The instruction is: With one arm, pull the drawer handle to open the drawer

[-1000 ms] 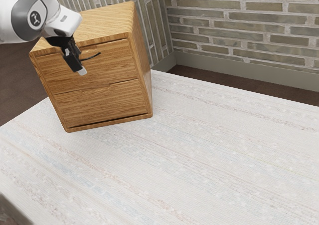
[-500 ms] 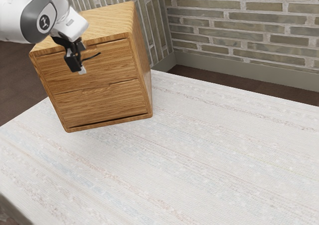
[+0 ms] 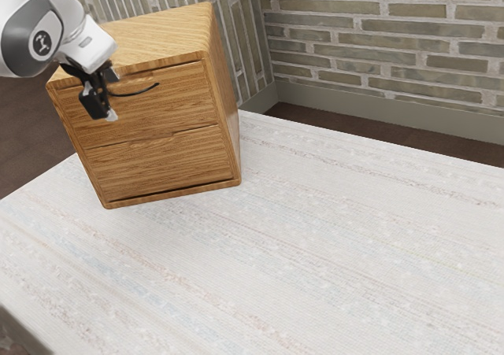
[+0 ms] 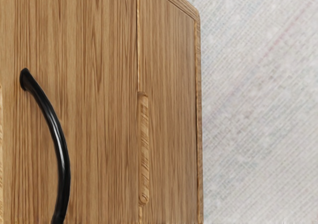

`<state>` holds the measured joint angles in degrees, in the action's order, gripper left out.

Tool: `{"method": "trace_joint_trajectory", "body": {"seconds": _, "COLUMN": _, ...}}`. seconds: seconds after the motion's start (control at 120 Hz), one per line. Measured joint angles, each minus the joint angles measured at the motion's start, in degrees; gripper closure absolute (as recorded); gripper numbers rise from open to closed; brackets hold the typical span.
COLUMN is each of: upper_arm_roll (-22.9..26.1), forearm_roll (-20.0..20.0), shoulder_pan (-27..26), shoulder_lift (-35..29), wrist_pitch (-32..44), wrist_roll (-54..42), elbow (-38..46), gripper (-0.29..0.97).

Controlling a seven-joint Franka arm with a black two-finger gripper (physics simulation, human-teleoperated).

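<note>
My gripper (image 3: 102,109) hangs in front of the upper drawer (image 3: 169,103), at the end of the handle (image 3: 140,91) that lies toward the exterior view's left. From this side angle I cannot tell if the gripper is apart or together. I also cannot tell if it touches the handle or only stands just before it.

In the wrist view the handle (image 4: 58,139) is a thin black bow that stands off the wood, with one end fixed into the drawer front. The hand camera looks at a steep slant onto this front. The pull should still go straight out along the drawer's travel.

The upper drawer sits flush in the cabinet (image 3: 224,95), with no gap around its front, so it is shut and the opening is not yet begun. Below it, the lower drawer (image 3: 165,162) is flush as well.

The cabinet rests on the pale table (image 3: 331,253), near the corner of the brick wall (image 3: 378,32). Nothing holds it down, so a hard pull could drag the whole cabinet. A grasp at the end of the bow could also slip off, so I would take it nearer the middle
</note>
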<state>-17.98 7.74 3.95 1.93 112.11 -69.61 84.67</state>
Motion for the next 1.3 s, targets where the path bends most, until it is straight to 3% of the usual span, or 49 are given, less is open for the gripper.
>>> {"method": "trace_joint_trajectory", "body": {"seconds": 0.433, "upper_arm_roll": -3.5, "forearm_roll": 0.3, "shoulder_pan": -0.1, "shoulder_lift": 0.0, "wrist_pitch": 4.9, "wrist_roll": -0.7, "elbow": 2.9, "gripper": 0.00}}
{"method": "trace_joint_trajectory", "body": {"seconds": 0.717, "upper_arm_roll": -2.4, "forearm_roll": -0.1, "shoulder_pan": 1.7, "shoulder_lift": 1.4, "wrist_pitch": 9.8, "wrist_roll": -0.2, "elbow": 4.6, "gripper": 0.00}}
{"method": "trace_joint_trajectory", "body": {"seconds": 0.95, "upper_arm_roll": -1.1, "forearm_roll": -0.2, "shoulder_pan": -0.9, "shoulder_lift": 2.7, "wrist_pitch": 11.6, "wrist_roll": 0.4, "elbow": 5.0, "gripper": 0.00}}
{"method": "trace_joint_trajectory", "body": {"seconds": 1.3, "upper_arm_roll": -1.0, "forearm_roll": -0.2, "shoulder_pan": 0.1, "shoulder_lift": 4.4, "wrist_pitch": 12.8, "wrist_roll": 1.2, "elbow": 5.0, "gripper": 0.00}}
